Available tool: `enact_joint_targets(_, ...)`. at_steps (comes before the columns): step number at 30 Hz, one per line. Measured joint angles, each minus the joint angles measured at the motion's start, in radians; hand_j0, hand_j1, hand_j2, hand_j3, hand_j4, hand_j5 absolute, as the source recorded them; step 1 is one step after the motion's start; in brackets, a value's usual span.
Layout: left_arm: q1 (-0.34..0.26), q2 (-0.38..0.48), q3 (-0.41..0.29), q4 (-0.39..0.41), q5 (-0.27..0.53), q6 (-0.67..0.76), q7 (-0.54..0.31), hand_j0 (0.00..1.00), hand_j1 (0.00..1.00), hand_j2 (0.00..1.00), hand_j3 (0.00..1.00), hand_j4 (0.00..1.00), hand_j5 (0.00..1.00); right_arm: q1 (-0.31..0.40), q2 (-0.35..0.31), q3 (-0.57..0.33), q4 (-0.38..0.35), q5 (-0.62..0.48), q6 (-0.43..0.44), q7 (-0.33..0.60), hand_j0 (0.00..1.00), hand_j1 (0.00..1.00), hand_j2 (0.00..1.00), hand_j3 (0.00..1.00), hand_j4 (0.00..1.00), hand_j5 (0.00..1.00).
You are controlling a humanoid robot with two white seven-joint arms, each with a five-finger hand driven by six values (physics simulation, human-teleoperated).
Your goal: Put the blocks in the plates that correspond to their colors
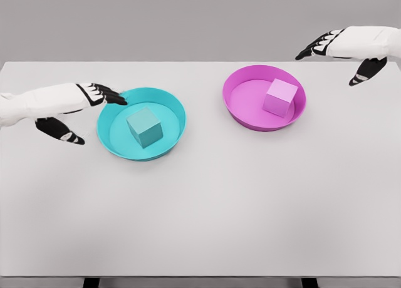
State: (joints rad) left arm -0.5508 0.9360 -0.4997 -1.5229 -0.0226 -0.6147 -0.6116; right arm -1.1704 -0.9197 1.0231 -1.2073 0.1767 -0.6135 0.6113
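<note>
A teal cube-shaped block (145, 126) sits inside the shallow round teal plate (173, 100); a magenta cube-shaped block (279, 97), seemingly slightly tilted, sits inside the round magenta plate (247, 74), right of centre.

Two plates on desk (200, 225): left plate (113, 141) holds block (145, 126); right plate (241, 118), farther back, holds second block (279, 97).

A pale grey worktop (207, 219) spreads out in front of me, filling most of what I see. Its far edge runs straight across against a plain grey wall (188, 22). Under its near edge, two dark legs (91, 282) show, one toward each near corner.
</note>
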Motion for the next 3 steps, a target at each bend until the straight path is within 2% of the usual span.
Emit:
enact_joint_targets(1,0.037,0.015,0.010,-0.002,0.015,0.000,0.000,1.00,1.00,1.00,1.00,1.00,1.00,0.000,0.000,0.000,0.000,0.002,0.000,0.000,1.00,1.00,1.00,1.00,1.00,1.00)
enact_joint_targets(3,0.049,0.041,0.023,-0.003,0.031,0.000,0.000,1.00,1.00,1.00,1.00,1.00,1.00,0.000,0.000,0.000,0.002,0.003,0.000,0.000,1.00,1.00,1.00,1.00,1.00,1.00)
